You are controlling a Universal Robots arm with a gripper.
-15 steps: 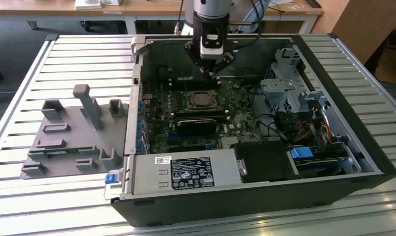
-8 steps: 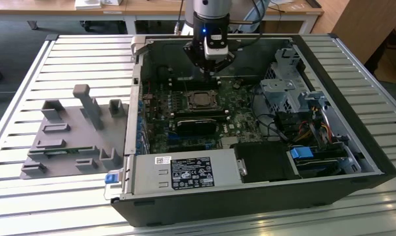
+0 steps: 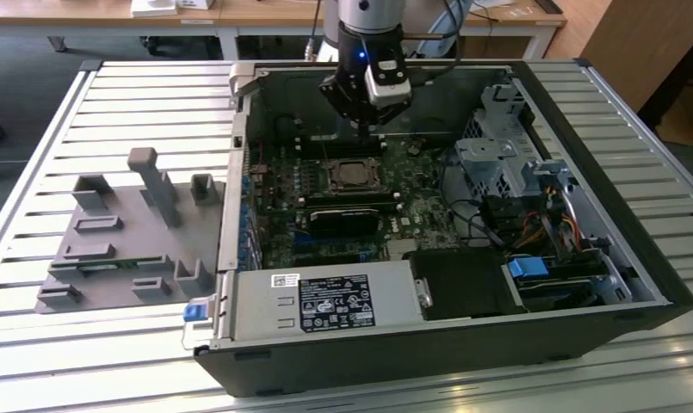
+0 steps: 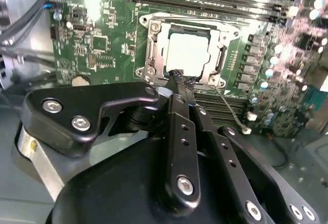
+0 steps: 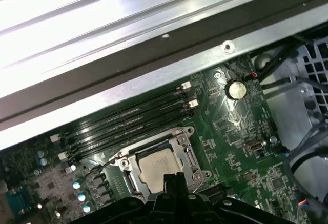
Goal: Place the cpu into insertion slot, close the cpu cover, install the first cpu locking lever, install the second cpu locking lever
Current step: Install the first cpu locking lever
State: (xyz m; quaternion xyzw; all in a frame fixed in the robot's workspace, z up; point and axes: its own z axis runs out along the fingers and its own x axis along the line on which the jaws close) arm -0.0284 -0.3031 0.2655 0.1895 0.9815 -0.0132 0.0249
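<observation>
The cpu (image 4: 187,51), a pale square chip, lies in the insertion slot (image 4: 147,23) on the green motherboard, and it also shows in the exterior view (image 3: 352,175). The silvery cpu cover (image 4: 155,47) lies flat around the chip, which shows through its window. My gripper (image 4: 182,77) is shut with nothing between its thin black fingers, and its tips are in the air above the socket, touching nothing. In the first wrist view the gripper (image 5: 171,177) overlaps the edge of the cpu (image 5: 156,163). A thin metal rod (image 4: 233,112) sticks out from one socket corner.
Long black memory slots (image 5: 128,121) run beside the socket, toward the case wall (image 5: 154,75). The open case holds a power supply (image 3: 323,303), a drive cage (image 3: 496,163) and cables (image 3: 553,228). A grey fixture (image 3: 128,241) lies on the slatted table at the exterior view's left.
</observation>
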